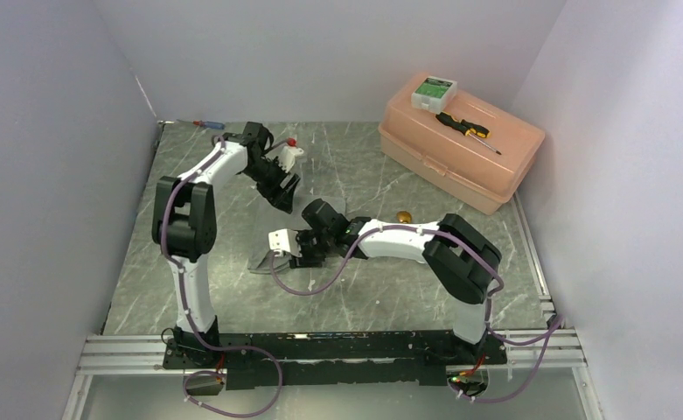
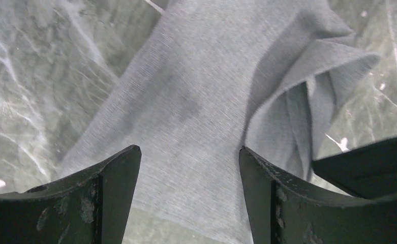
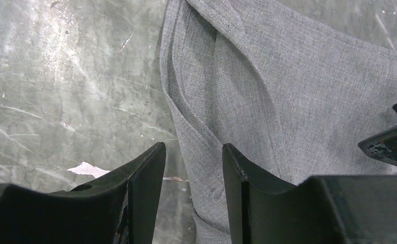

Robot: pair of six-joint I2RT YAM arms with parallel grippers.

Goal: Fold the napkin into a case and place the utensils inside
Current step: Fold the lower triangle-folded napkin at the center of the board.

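The grey napkin (image 1: 266, 261) lies largely flat on the marble table, mostly hidden under both grippers. In the left wrist view the napkin (image 2: 196, 91) has a folded-over corner at the right. My left gripper (image 2: 188, 150) is open and hovers just over the cloth; it also shows in the top view (image 1: 287, 199). My right gripper (image 3: 193, 147) is open, with its jaws astride the napkin's (image 3: 287, 91) creased front edge; it shows in the top view (image 1: 303, 249). The gold-bronze spoon (image 1: 402, 216) lies right of the napkin. The white spoon is not in view.
A pink plastic box (image 1: 486, 166) stands at the back right with a black-and-yellow screwdriver (image 1: 467, 129) and a small white-green box (image 1: 434, 87) on its lid. A red-and-blue screwdriver (image 1: 206, 123) lies at the back left. White walls close in three sides.
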